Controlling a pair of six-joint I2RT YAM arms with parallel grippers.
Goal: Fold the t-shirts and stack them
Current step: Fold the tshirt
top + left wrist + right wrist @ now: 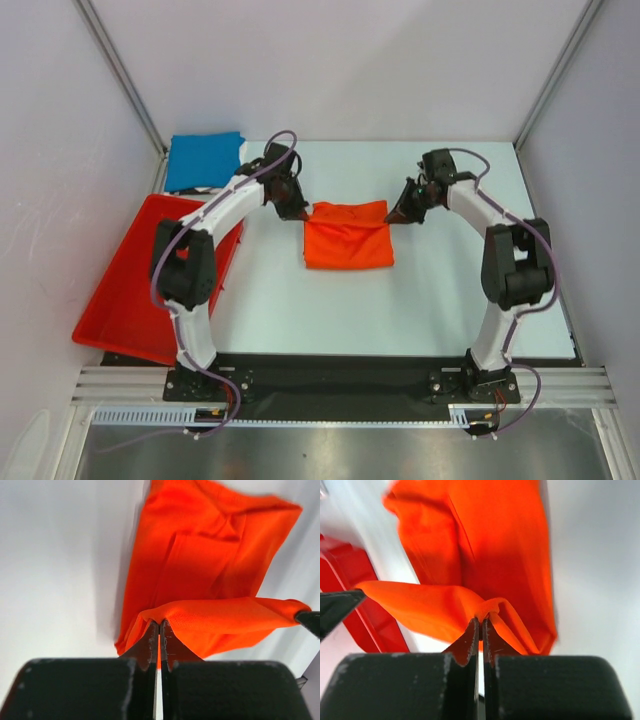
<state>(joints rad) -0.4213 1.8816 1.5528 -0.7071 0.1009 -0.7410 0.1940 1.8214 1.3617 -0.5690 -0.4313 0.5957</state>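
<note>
The orange t-shirt (347,243) lies mid-table, roughly square and partly folded, its body flat on the table (420,310). A nearer edge is raised off the surface. That edge runs L-R across the workspace, and one gripper holds each end. The left gripper (297,212) has its jaws closed on the left corner of that edge; in the left wrist view, cloth is pinched between the fingertips (152,635) and drapes away to the right. The right gripper (398,214) has its jaws closed on the right corner of that edge, a mirror of the left, approx. level with it. From both sets of jaws the lifted cloth extends toward the arm bases, so the fold axis should be parallel to the held edge. Expect the next move to carry both corners together toward the far edge. Keep the two arms in step, since neither is nearer and uneven travel would likely skew the fold. A folded blue shirt (204,160) sits at far left, well apart, probably the stack site. A red bin (120,300) sits beside the left arm.
</note>
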